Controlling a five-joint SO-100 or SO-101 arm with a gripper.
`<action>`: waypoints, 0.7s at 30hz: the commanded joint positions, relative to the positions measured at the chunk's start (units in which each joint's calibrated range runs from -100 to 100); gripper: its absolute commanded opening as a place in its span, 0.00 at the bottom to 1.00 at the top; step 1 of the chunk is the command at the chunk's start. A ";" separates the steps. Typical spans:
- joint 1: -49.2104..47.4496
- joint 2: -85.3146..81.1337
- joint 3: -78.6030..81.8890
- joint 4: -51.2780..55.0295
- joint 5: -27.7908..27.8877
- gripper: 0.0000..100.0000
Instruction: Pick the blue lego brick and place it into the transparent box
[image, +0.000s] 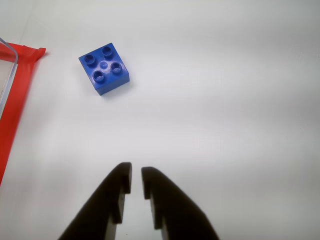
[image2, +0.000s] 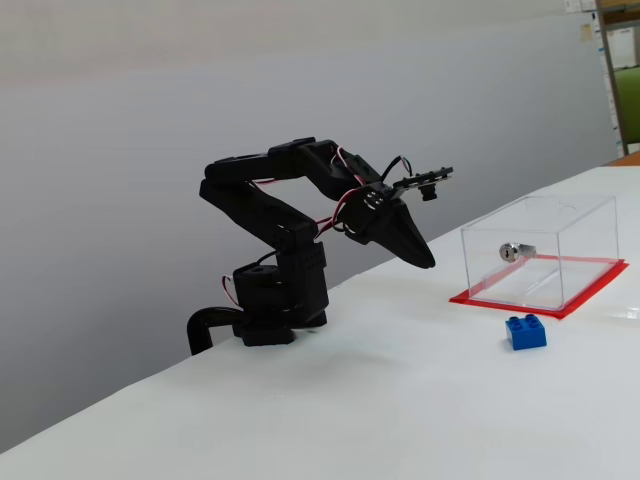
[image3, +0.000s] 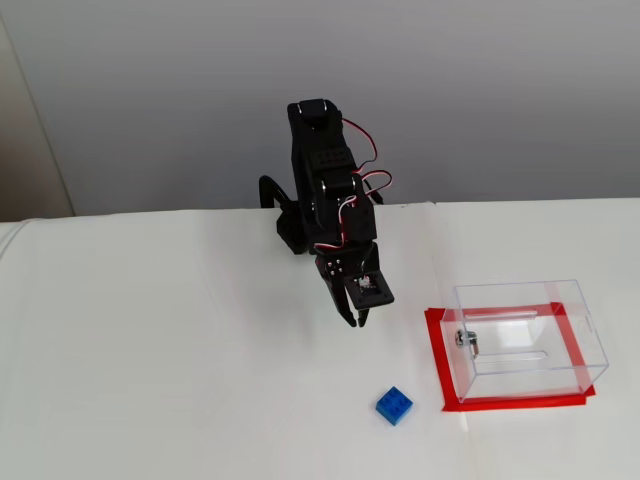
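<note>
Blue lego brick (image3: 394, 405) on table beside transparent box (image3: 527, 338), silver fitting (image3: 466, 340) inside; pincer (image: 136, 181) narrow, empty.

Black arm (image2: 285, 215), tapered jaws (red-white servo cables (image3: 362, 150))

White counter (image3: 150, 350): blue lego brick (image3: 394, 405) is seen just left of the transparent box (image3: 525, 340); black claw (image3: 356, 320) is held above, apart, empty.
</note>
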 joint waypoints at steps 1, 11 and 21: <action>-1.44 6.69 -9.41 -1.71 3.00 0.10; -2.40 25.36 -25.86 -0.84 9.68 0.36; -2.40 35.46 -34.27 1.68 11.30 0.36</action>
